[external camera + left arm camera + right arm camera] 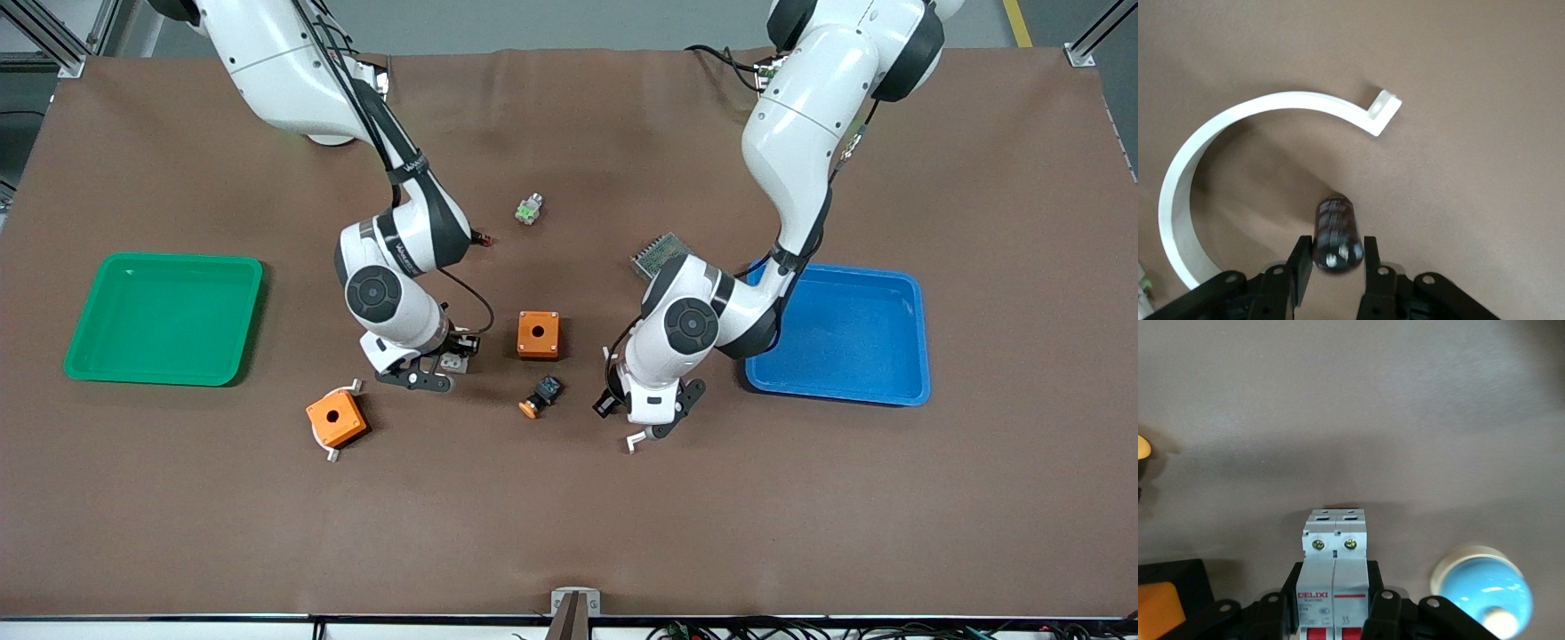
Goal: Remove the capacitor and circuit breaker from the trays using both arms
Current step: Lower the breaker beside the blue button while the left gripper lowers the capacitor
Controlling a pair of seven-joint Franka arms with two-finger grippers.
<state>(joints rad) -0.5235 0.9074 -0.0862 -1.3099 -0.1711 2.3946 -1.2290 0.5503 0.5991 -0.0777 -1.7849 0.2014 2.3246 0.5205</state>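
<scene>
- Left gripper [1336, 257] is pinching the capacitor [1336, 230]; we are reading the fingers as narrow and pressing on both of its sides.
- We are placing this gripper low over the bare table [569, 516], between the push-button [542, 394] and the blue tray [836, 396], outside the tray's rim.
- We are seeing a white C-shaped clamp [1185, 173] lying on the cloth just beside the capacitor, not touching it.
- Right gripper [1335, 587] is gripping the circuit breaker [1335, 547], with its fingers narrow on the grey body near the red levers.
- We are placing this gripper over the table between the two orange boxes [538, 333], well apart from the green tray [89, 369].
- Both trays are showing empty in the front view, so we are judging the lift-out as done for both parts.
- We are judging the task as nearly complete: both parts are clear of the trays and low over the cloth.
- We are not able to tell whether either part is already resting on the table; the shadows are suggesting it is very close or touching.
- What is left, as we are judging it: setting both parts down, opening both grippers, then backing the arms off.
- We are flagging one risk: the capacitor is round and may roll toward the clamp once it is let go.
- Neither arm is waiting; both are holding a part.
</scene>
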